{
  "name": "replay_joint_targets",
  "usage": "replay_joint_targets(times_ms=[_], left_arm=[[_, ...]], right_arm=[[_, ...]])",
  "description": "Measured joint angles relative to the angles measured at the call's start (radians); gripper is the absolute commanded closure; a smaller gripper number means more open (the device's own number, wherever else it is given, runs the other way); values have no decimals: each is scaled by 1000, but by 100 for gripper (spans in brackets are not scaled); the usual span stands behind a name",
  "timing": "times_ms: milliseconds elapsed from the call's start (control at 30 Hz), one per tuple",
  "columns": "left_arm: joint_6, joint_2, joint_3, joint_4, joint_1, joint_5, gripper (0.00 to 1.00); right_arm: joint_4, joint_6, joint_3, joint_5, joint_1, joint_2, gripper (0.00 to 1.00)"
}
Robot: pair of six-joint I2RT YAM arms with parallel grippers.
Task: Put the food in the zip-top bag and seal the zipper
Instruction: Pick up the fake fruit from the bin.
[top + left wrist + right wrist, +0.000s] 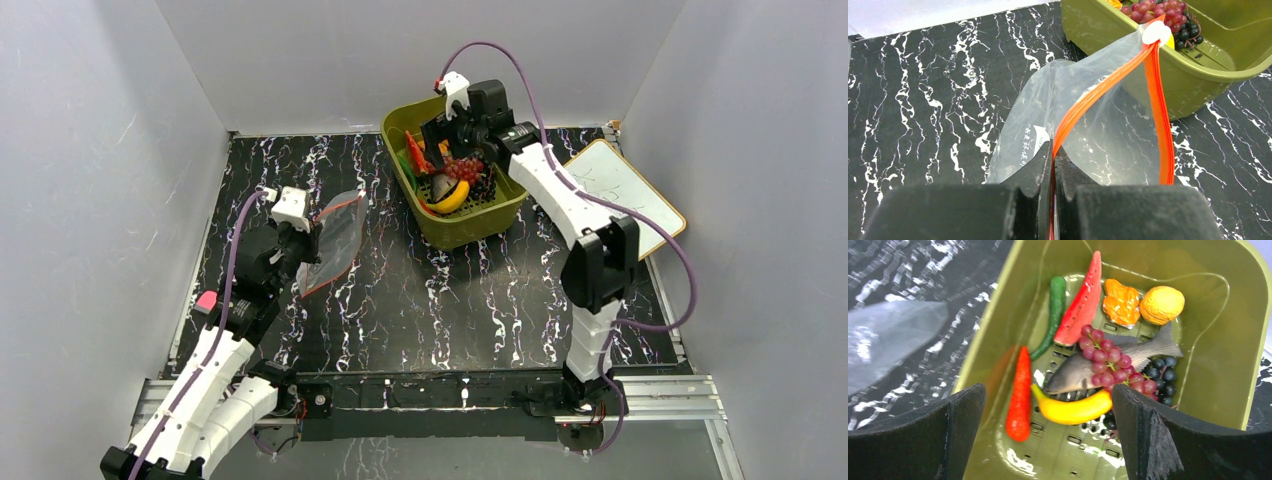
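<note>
The right gripper (pixel 1045 400) gaped wide, empty, directly over the food (pixel 1098 360) in the basket (pixel 1228 340); the banana (pixel 1073 410) lay just below, lengthwise from jaw to jaw; the left gripper (pixel 1053 155) pinched the zip-top bag (pixel 1098 135) well leftward

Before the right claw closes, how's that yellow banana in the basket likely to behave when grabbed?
Probably stiff and light: the banana looks like glossy moulded plastic. Its shine and curve suggest it may slip or swivel in the open right claw. It seems to touch the fish and grapes, so those could shift too.
</note>
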Motion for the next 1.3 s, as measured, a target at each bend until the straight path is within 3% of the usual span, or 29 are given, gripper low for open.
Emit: replay_joint_targets(times_ms=[433, 733, 933, 1133, 1233, 1300], left_arm=[[-20, -19, -15, 22, 0, 42, 100], [-21, -27, -18, 22, 0, 46, 100], [-22, -34, -21, 22, 0, 45, 100], [-23, -39, -27, 22, 0, 44, 100], [-24, -39, -27, 22, 0, 41, 100], [-26, -39, -27, 22, 0, 39, 100]], right_arm=[[-132, -174, 242, 3, -53, 332, 2], [-126, -219, 270, 69, -53, 423, 3], [-128, -252, 296, 66, -53, 467, 12], [-126, -263, 307, 42, -53, 486, 41], [-122, -267, 313, 46, -53, 494, 42], [-120, -267, 313, 47, -53, 498, 37]])
